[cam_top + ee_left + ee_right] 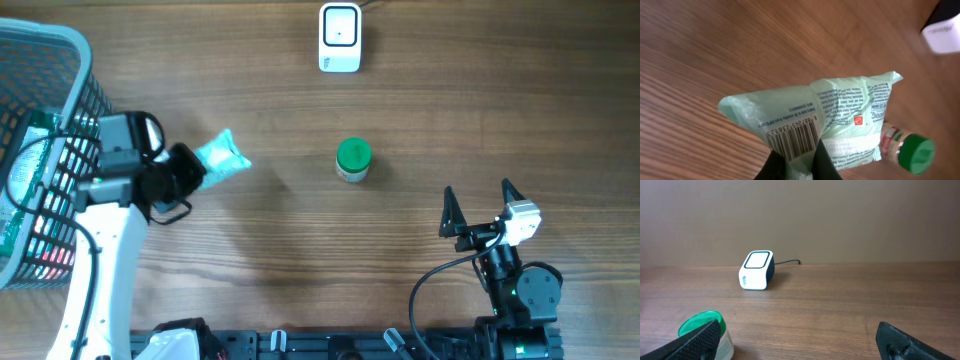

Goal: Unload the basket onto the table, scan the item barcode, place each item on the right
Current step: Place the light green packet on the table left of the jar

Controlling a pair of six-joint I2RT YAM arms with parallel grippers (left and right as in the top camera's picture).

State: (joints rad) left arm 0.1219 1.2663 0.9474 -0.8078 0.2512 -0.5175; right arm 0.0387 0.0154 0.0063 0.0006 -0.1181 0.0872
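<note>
A pale green plastic packet (220, 157) (830, 112) is pinched at one end by my left gripper (183, 172) (800, 159), which is shut on it above the table near the basket. Its barcode (792, 137) faces the left wrist camera, just above the fingers. The white barcode scanner (339, 38) (756, 270) stands at the far middle of the table, and its corner (942, 34) shows at the top right of the left wrist view. My right gripper (478, 208) (797, 340) rests open at the near right, empty.
A green-lidded jar (353, 160) (905, 150) (705, 332) stands in the middle of the table, between the packet and the right gripper. A blue wire basket (45, 130) with more packets sits at the left edge.
</note>
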